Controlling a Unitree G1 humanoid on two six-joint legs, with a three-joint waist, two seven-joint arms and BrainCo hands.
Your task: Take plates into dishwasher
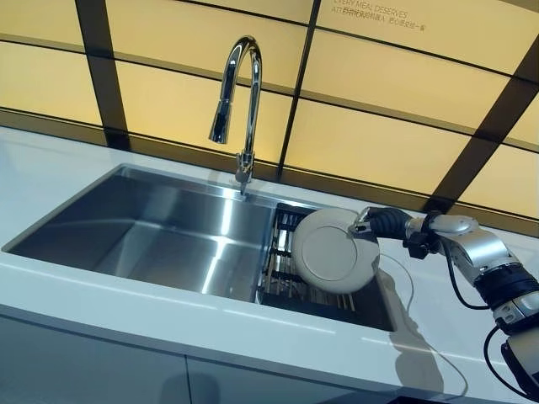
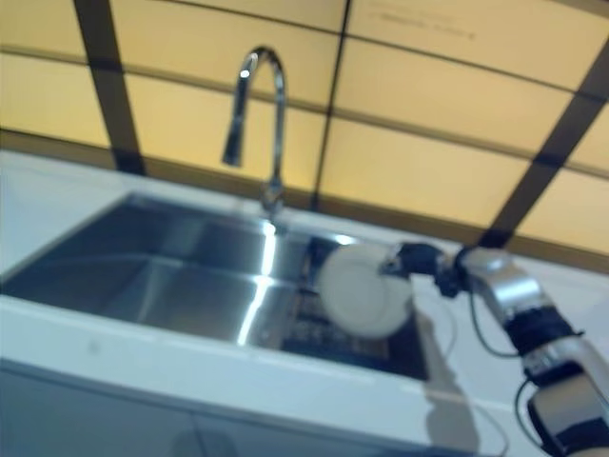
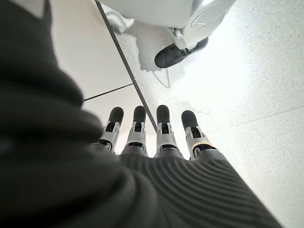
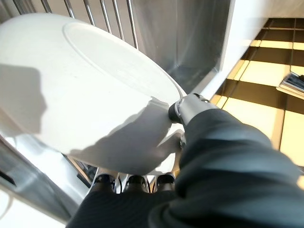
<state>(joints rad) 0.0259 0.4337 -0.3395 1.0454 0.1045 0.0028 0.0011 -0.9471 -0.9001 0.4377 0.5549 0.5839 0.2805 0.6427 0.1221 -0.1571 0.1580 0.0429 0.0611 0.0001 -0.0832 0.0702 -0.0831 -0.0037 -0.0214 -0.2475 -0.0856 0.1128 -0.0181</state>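
Observation:
A white round plate (image 1: 334, 250) is held on edge above the wire dish rack (image 1: 286, 278) at the right end of the steel sink (image 1: 168, 227). My right hand (image 1: 376, 224) grips its upper right rim. In the right wrist view the thumb (image 4: 183, 108) presses on the plate (image 4: 80, 90) and the fingers (image 4: 133, 180) curl under its edge. My left hand (image 3: 156, 137) appears only in its own wrist view, hanging over the floor with straight fingers and nothing in it.
A chrome tap (image 1: 239, 93) rises behind the sink. White counter (image 1: 50, 168) surrounds the basin, with a yellow panelled wall (image 1: 379, 109) behind. Cabinet fronts (image 1: 101, 362) run below the front edge.

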